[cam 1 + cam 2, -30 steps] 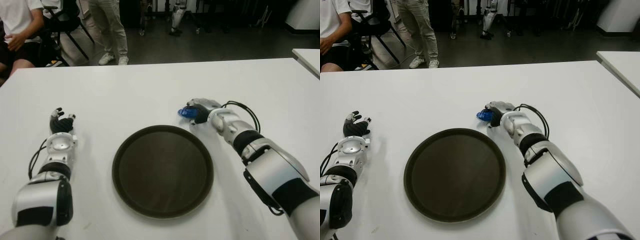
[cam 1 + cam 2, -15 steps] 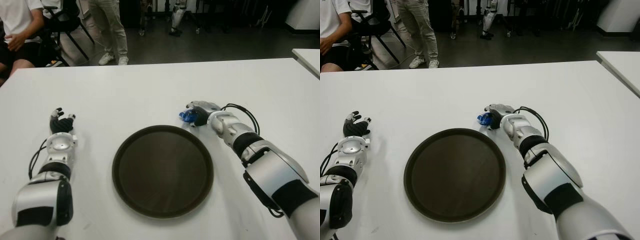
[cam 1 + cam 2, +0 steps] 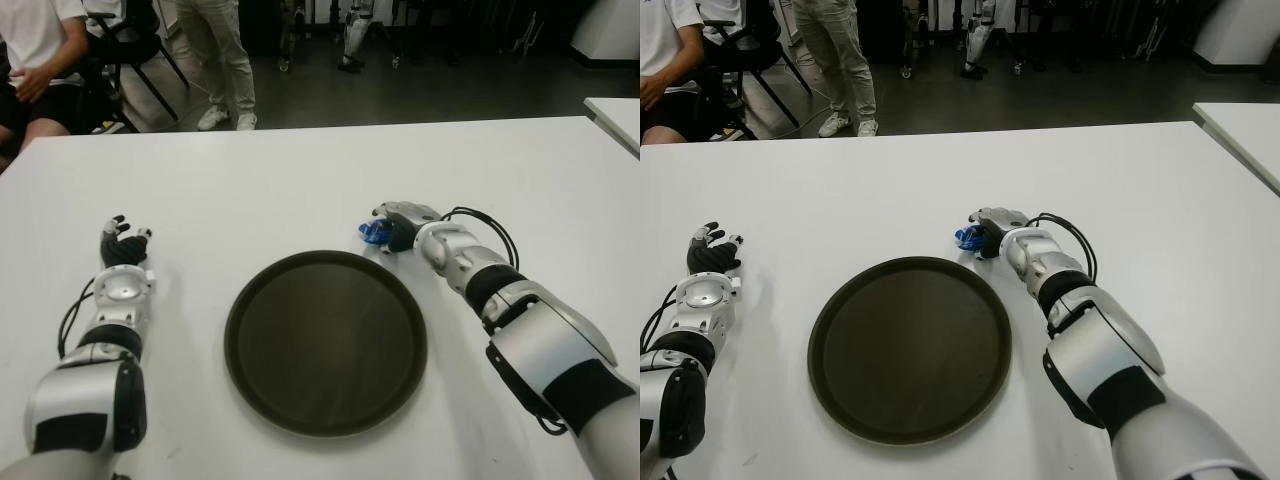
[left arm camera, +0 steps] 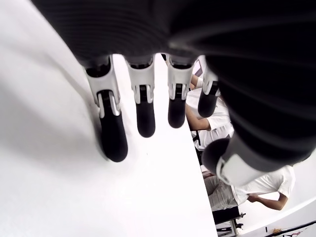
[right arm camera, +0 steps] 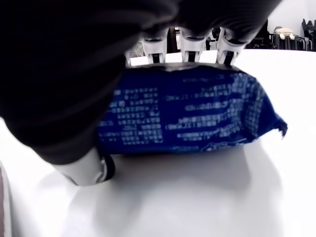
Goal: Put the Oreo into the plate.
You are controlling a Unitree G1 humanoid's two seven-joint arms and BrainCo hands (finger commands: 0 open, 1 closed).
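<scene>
- The small blue foil Oreo packet with white print [image 5: 187, 116] lies on its long side on the white table, just beyond the plate's far right rim, not on it. The right hand's fingers curl over its top and back; a crimped end sticks out free.
- The round, dark brown plate with a low raised rim [image 3: 242, 300] sits flat near the table's front middle, holding nothing.

— Where's the packet [image 3: 373, 232]?
— On the table [image 3: 300, 180], in the right hand [image 3: 398, 226], fingers [image 5: 191, 43] over it.
— The plate [image 3: 325, 341]?
— Just nearer than that hand, toward the left hand [image 3: 122, 252], which sits well apart.
</scene>
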